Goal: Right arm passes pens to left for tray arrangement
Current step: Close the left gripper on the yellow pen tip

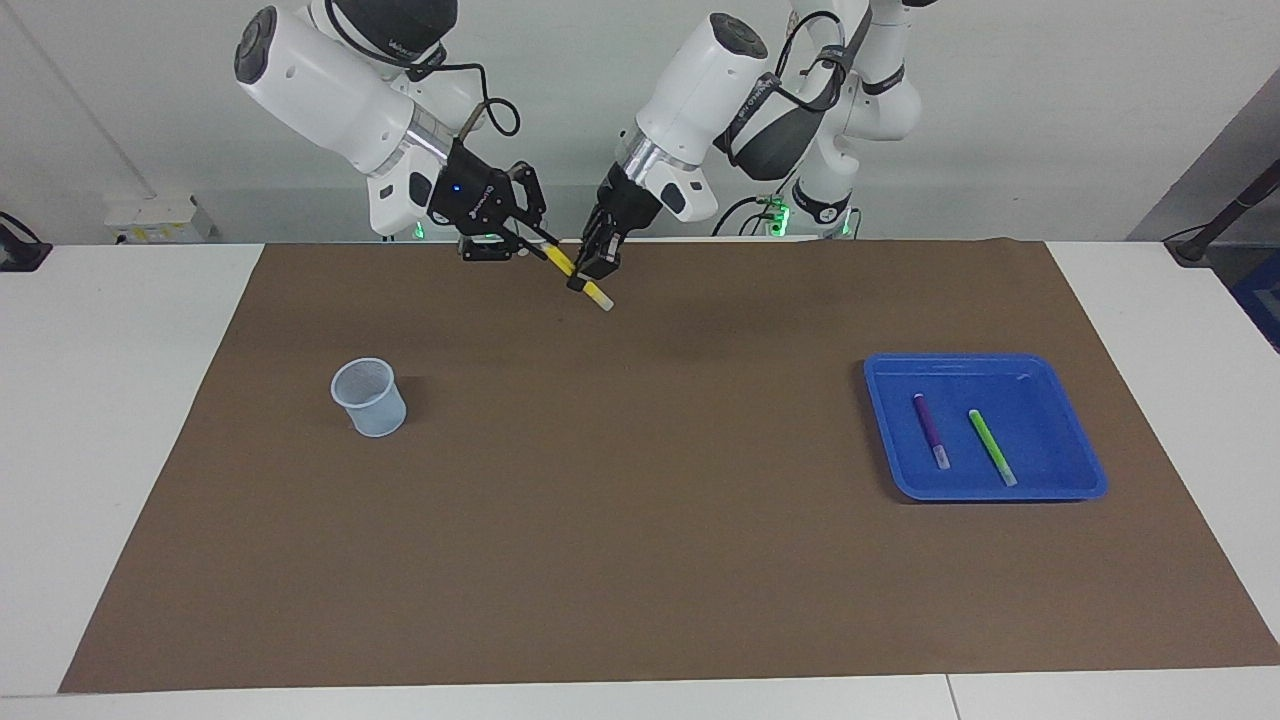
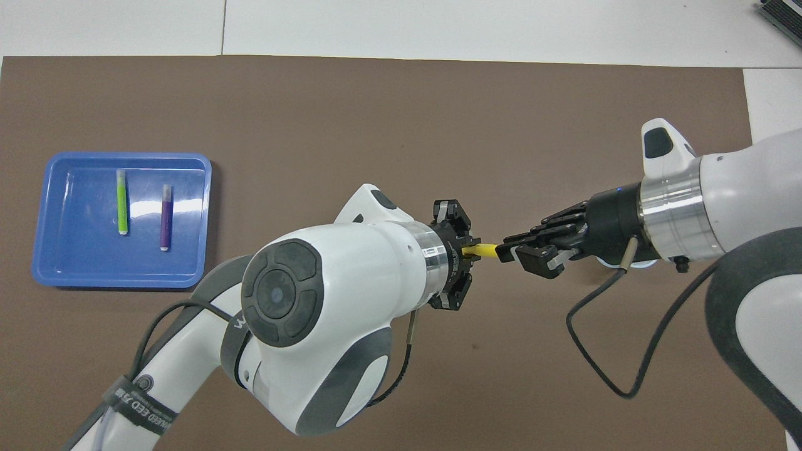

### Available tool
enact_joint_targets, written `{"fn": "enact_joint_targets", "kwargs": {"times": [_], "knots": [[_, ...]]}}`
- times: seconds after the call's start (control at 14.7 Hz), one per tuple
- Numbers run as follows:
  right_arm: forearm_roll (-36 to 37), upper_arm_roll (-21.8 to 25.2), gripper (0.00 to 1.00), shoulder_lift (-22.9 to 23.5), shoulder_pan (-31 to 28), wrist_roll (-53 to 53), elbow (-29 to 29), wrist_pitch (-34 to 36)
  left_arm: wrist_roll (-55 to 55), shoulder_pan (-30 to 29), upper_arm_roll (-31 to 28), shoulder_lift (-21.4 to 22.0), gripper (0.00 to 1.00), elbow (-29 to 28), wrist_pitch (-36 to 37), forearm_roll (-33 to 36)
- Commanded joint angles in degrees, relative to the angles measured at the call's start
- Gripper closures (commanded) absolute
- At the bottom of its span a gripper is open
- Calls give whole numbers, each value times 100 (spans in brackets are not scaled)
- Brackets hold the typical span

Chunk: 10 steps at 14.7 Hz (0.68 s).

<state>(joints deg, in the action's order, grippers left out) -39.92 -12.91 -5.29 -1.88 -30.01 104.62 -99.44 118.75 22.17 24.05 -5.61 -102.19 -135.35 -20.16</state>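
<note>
A yellow pen hangs in the air over the mat's edge nearest the robots, with a gripper on each end. My right gripper is shut on its upper end. My left gripper is shut on it close to the pale tip. From overhead only a short yellow stretch of the pen shows between the left gripper and the right gripper. The blue tray lies toward the left arm's end of the table. A purple pen and a green pen lie in it side by side.
A small translucent bluish cup stands on the brown mat toward the right arm's end. In the overhead view the tray holds the green pen and the purple pen, and the left arm's bulk hides much of the mat.
</note>
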Motion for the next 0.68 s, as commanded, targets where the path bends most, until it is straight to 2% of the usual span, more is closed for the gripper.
{"fn": "enact_joint_targets", "kwargs": {"times": [0.0, 0.07, 0.14, 0.2, 0.27, 0.61], "knots": [[-183, -45, 100, -130, -50, 4, 164, -120, 157, 103, -67, -20, 100, 121, 70, 118], [-183, -45, 99, -130, -49, 48, 155, -129, 149, 103, -67, -20, 100, 121, 79, 118], [-165, -45, 73, -130, -49, 57, 155, -137, 149, 95, -67, -20, 100, 121, 70, 118], [-130, -45, 26, -130, -58, 48, 155, -137, 149, 94, -67, -20, 100, 121, 79, 118], [-113, -45, 0, -122, -58, 57, 138, -137, 149, 103, -67, -20, 100, 121, 79, 118], [-104, -45, 0, -122, -58, 57, 138, -164, 78, 33, -76, -20, 100, 121, 192, 179]]}}
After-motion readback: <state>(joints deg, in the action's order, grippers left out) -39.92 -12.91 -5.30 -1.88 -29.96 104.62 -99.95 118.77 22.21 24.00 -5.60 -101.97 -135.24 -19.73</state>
